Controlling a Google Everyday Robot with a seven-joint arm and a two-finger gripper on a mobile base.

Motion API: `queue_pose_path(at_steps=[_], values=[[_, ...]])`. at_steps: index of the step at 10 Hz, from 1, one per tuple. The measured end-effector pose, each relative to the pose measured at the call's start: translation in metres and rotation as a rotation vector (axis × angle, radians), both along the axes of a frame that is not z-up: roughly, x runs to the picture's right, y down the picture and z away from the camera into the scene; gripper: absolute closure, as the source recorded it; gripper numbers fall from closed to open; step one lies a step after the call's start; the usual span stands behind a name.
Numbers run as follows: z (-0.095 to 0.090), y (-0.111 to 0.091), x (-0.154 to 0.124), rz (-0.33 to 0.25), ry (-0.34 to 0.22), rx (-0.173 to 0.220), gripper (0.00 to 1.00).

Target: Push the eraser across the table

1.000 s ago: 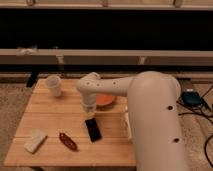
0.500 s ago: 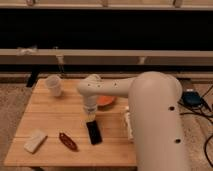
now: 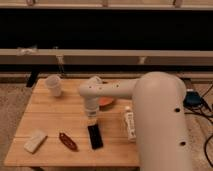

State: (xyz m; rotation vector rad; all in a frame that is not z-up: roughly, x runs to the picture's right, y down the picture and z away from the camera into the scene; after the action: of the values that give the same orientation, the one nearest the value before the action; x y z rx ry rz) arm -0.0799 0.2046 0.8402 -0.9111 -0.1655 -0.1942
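The eraser (image 3: 95, 136), a flat black block, lies on the light wooden slatted table (image 3: 50, 112) near its front edge, a little right of the middle. My white arm reaches in from the right and bends down over the table. The gripper (image 3: 92, 119) points down just behind the eraser's far end, at or very near it. I cannot see whether it touches the eraser.
A white cup (image 3: 54, 85) stands at the back left. A whitish block (image 3: 35, 141) lies at the front left, a dark red oblong object (image 3: 68, 141) beside the eraser. An orange plate (image 3: 106, 101) sits behind the arm. A white tube (image 3: 130, 123) lies right of the eraser.
The eraser has slid a little toward the front edge of the table, and the gripper has followed it forward.
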Motion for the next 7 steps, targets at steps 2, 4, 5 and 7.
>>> queue_pose_path(at_steps=[2,4,5,7], values=[[-0.009,0.008,0.004,-0.006,0.001,-0.013,1.0],[-0.015,0.016,0.007,-0.012,0.001,-0.027,1.0],[-0.018,0.02,0.009,-0.014,0.002,-0.037,1.0],[-0.022,0.025,0.011,-0.017,0.003,-0.047,1.0]])
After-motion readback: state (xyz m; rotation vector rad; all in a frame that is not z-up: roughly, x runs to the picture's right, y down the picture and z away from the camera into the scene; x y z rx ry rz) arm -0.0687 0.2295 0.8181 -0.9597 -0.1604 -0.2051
